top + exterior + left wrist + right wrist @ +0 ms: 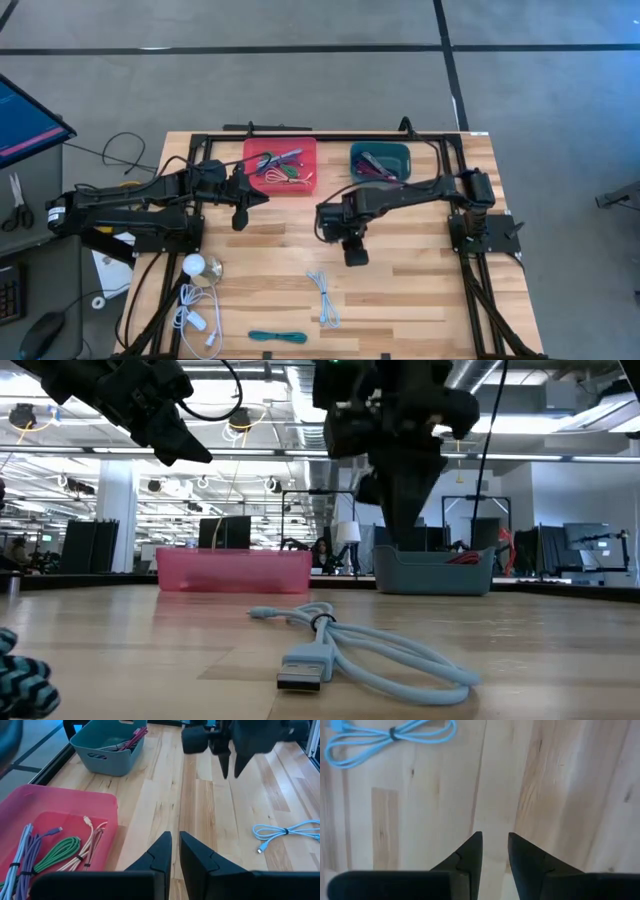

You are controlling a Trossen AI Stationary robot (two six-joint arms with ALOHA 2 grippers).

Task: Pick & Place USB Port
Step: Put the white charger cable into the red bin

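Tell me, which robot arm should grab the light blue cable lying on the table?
Probably the right. The right gripper hangs over the table's middle, empty, fingers a little apart, with the light blue cable just beyond it. The left gripper sits beside the pink bin, farther off, fingers nearly together.

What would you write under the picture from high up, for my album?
Two robot arms hover over a wooden table between cable bins, a light blue USB cable lying nearby.

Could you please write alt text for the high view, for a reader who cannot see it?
Two dark arms reach over a wooden table: the right gripper hangs empty near the middle, the left gripper beside a pink bin of cables. A teal bin sits at the back; light blue, white and teal cables lie in front.
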